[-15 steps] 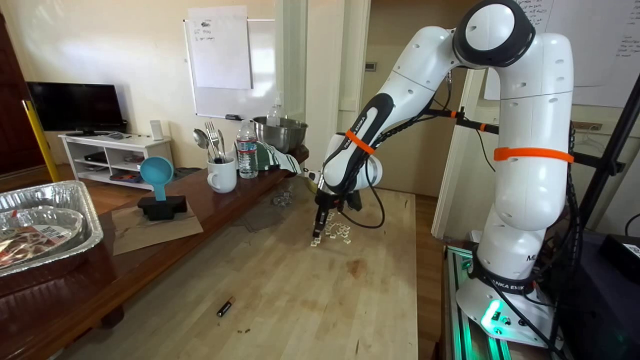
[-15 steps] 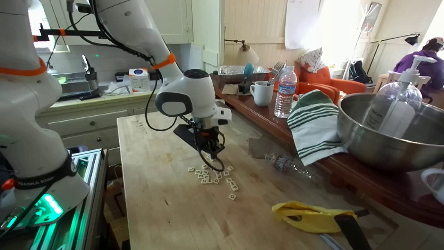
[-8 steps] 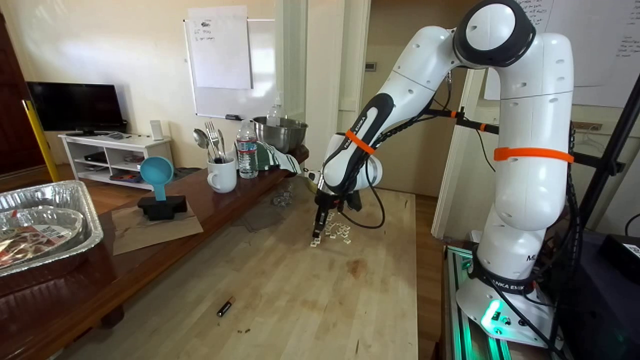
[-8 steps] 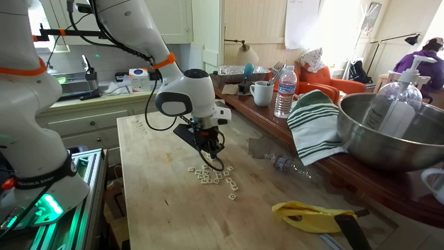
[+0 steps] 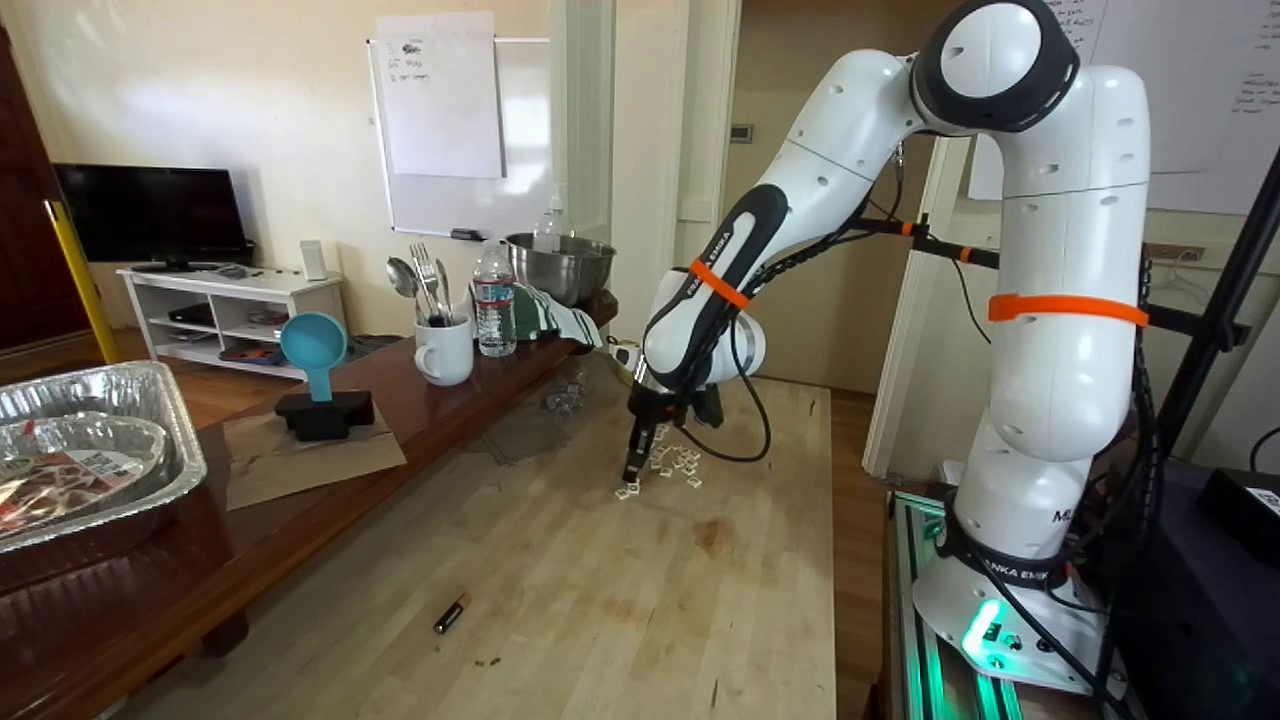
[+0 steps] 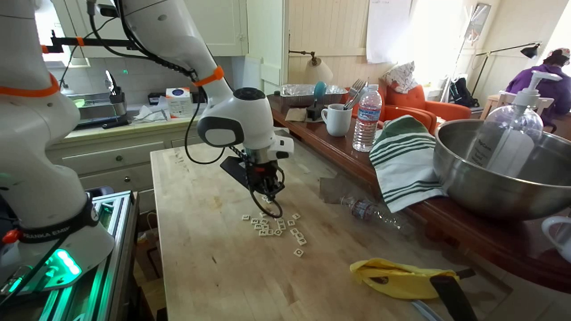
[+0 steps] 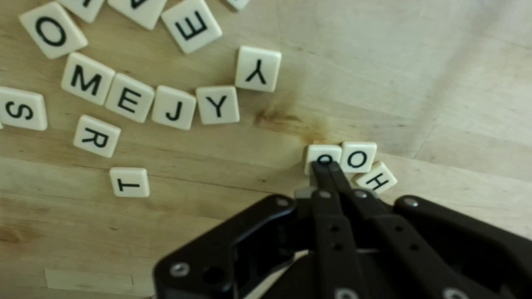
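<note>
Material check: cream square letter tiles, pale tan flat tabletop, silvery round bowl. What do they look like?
Cream square letter tiles: probably plastic, smooth with slight sheen; uniform colour, softened corners, though painted wood isn't ruled out.
Pale tan flat tabletop: wood, worn, mostly matte; grain, strip seams, stains.
Silvery round bowl: metal, likely stainless steel, satin; soft grey reflections.

A home, kitchen and living room together; near the wooden table (image 6: 214,285), a counter (image 6: 151,127) with drawers (image 6: 100,158); well apart from the table, an orange armchair (image 6: 415,102) and a television (image 5: 155,212).
</note>
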You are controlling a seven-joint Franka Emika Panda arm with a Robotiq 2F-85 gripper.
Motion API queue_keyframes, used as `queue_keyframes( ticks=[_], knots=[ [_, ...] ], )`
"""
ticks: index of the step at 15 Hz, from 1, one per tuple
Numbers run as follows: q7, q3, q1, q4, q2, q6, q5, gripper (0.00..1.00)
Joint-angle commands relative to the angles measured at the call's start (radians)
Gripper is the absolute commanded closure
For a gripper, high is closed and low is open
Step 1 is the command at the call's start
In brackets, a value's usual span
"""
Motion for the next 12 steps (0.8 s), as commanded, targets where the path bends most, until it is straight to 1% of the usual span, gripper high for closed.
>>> queue_keyframes(
  ticks=[1,12],
  knots=[
    [-0.036,0.03,-0.022,-0.028,-0.022,-0.019,0.045,1.0],
    [-0.046,0.068,-0.02,-0.056,-0.053,-0.001,0.072,1.0]
  ],
)
